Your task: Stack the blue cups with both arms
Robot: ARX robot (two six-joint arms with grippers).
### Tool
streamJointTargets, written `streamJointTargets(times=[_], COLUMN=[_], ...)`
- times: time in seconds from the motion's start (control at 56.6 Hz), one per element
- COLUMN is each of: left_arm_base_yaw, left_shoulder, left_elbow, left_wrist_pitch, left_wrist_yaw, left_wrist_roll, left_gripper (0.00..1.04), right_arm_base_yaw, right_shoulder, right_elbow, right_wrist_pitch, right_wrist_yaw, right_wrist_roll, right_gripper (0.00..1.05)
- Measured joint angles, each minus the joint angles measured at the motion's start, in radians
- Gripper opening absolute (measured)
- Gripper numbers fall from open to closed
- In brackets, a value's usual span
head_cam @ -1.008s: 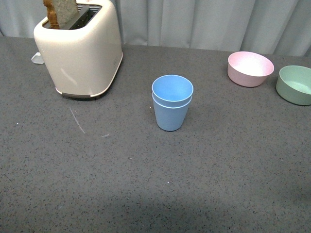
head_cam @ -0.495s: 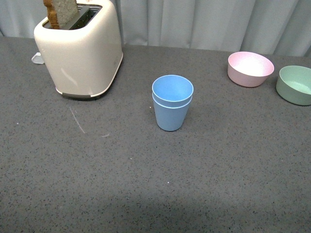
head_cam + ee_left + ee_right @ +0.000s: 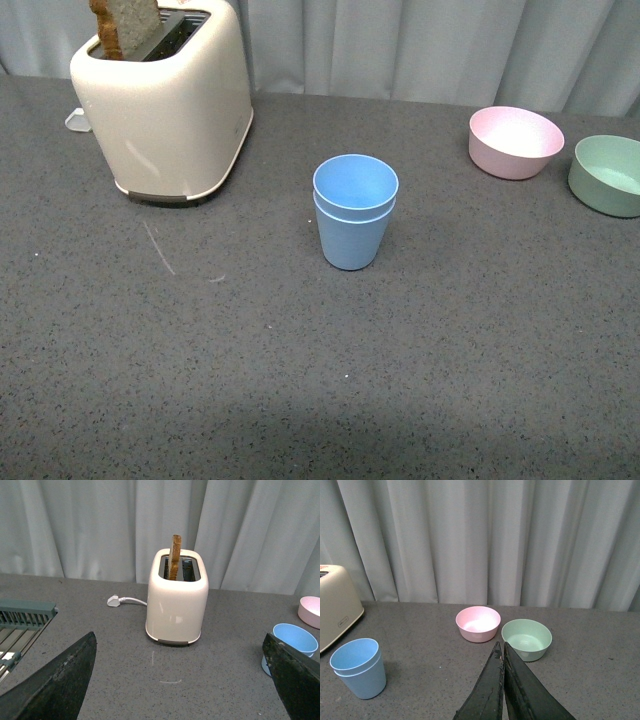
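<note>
The two blue cups [image 3: 354, 212] stand nested, one inside the other, upright in the middle of the grey table. They also show in the left wrist view [image 3: 294, 645] and in the right wrist view [image 3: 359, 667]. Neither arm shows in the front view. My left gripper [image 3: 182, 680] is open and empty, its jaws spread wide, held back from the toaster and the cups. My right gripper [image 3: 501, 650] is shut on nothing, held back from the bowls and well apart from the cups.
A cream toaster [image 3: 165, 100] with a slice of toast stands at the back left. A pink bowl [image 3: 515, 141] and a pale green bowl [image 3: 607, 174] sit at the back right. A green rack [image 3: 22, 625] and a white plug [image 3: 115, 600] lie to the left of the toaster.
</note>
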Motion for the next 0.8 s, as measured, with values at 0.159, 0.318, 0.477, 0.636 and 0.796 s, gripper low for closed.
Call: streamJointTargets(times=[0.159, 0.318, 0.477, 0.636, 0.796], left_arm_base_yaw=[0.0, 0.0, 0.0, 0.0, 0.0], left_shoulder=[0.0, 0.0, 0.0, 0.0, 0.0], left_elbow=[0.0, 0.0, 0.0, 0.0, 0.0], left_wrist_pitch=[0.0, 0.0, -0.001, -0.001, -0.001], left_wrist_yaw=[0.0, 0.0, 0.0, 0.0, 0.0], left_wrist_roll=[0.0, 0.0, 0.0, 0.0, 0.0], left_gripper=[0.98, 0.98, 0.98, 0.98, 0.98], right_arm_base_yaw=[0.0, 0.0, 0.0, 0.0, 0.0], right_shoulder=[-0.042, -0.08, -0.248, -0.249, -0.249], right_elbow=[0.0, 0.0, 0.001, 0.001, 0.001], right_wrist_pitch=[-0.042, -0.081, -0.252, -0.256, -0.256], right_wrist_yaw=[0.0, 0.0, -0.003, -0.003, -0.003], right_wrist_roll=[0.0, 0.0, 0.0, -0.002, -0.002], right_gripper=[0.01, 0.01, 0.01, 0.09, 0.37])
